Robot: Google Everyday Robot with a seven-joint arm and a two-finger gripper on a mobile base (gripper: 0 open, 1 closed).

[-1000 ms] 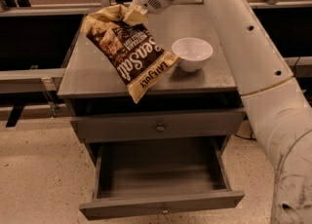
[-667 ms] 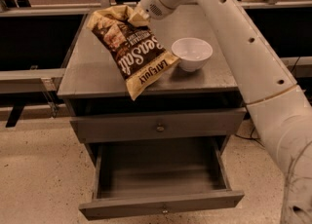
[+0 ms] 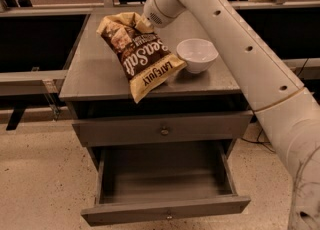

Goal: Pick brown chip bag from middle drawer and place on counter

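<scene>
Up near the top middle of the frame, the gripper (image 3: 146, 22) sits at the top right corner of the brown chip bag (image 3: 142, 59). It is letting go of the tan top edge of the bag there. Its tips are mostly hidden behind the crinkled edge.

On the left side of the frame there is pale speckled floor (image 3: 40, 174). Next comes the counter (image 3: 95, 74), the flat grey top of the cabinet, and its left part is bare.

The bag is over the middle of the counter. It is tilted, with its top end high and toward the back and its bottom end low and toward the front. The big white letters run slanting down it. The tan bottom end pokes out past the front edge of the counter. I cannot tell if the bag touches the counter.

Under the counter is the upper drawer front (image 3: 125, 131), and it is closed. Below that, the middle drawer (image 3: 165, 184) is pulled all the way out. You can see its grey inside.

Just to the right of the bag is a white bowl (image 3: 197, 55), standing the right way up on the counter. I cannot tell if the bag touches it.

On the right, the big white arm (image 3: 240, 49) goes from the bottom right corner up to the gripper.
</scene>
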